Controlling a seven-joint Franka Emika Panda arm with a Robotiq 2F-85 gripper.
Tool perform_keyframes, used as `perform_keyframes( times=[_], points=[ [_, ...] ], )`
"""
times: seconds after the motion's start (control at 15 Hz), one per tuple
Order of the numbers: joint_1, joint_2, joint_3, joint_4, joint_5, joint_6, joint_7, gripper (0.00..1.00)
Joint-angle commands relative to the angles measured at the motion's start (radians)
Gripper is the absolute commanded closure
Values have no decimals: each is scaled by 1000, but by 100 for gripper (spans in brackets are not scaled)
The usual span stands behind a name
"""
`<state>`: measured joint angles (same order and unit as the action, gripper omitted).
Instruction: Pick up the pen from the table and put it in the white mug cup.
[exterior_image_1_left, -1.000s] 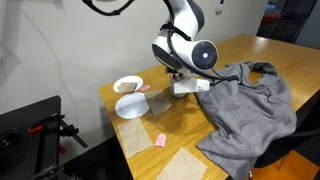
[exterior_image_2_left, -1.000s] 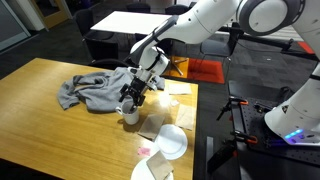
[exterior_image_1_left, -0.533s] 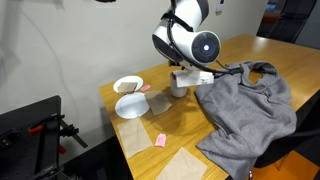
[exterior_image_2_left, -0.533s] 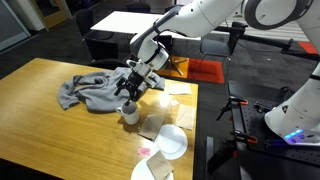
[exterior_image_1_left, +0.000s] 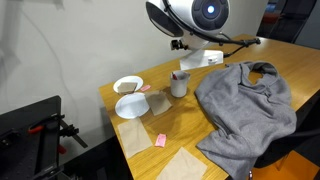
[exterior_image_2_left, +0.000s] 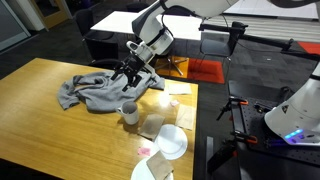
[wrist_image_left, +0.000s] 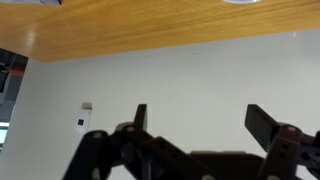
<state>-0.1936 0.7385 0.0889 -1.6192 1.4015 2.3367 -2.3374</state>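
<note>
The white mug cup (exterior_image_1_left: 179, 86) stands upright on the wooden table (exterior_image_1_left: 236, 50), next to the grey cloth; it also shows in an exterior view (exterior_image_2_left: 129, 113). A thin reddish tip at the mug's rim (exterior_image_1_left: 178, 74) looks like the pen standing inside; it is too small to be sure. No pen lies on the table. My gripper (exterior_image_1_left: 204, 58) hangs well above and slightly beyond the mug, seen too in an exterior view (exterior_image_2_left: 136, 72). In the wrist view the gripper (wrist_image_left: 200, 122) is open and empty, facing a pale wall and the table's edge (wrist_image_left: 150, 30).
A crumpled grey cloth (exterior_image_1_left: 248, 105) covers the table beside the mug, also seen in an exterior view (exterior_image_2_left: 92, 92). A shallow white bowl (exterior_image_1_left: 128, 84), a flat white plate (exterior_image_1_left: 131, 106), a small pink block (exterior_image_1_left: 160, 140) and paper sheets (exterior_image_1_left: 185, 163) lie near the table's edge.
The gripper has risen from right at the mug to well above it, leaving the mug uncovered. The mug and cloth have not moved.
</note>
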Motion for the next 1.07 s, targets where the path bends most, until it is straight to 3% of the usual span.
perform_keyframes(
  times=[0.0, 0.6, 0.67, 1.0],
  points=[
    [0, -139, -28, -116, 26, -66, -29, 0],
    [7, -273, -90, -201, -4, -248, 0, 0],
    [22, -225, -99, -151, 6, -213, 2, 0],
    [26, -221, -109, -154, 5, -219, 2, 0]
  ],
)
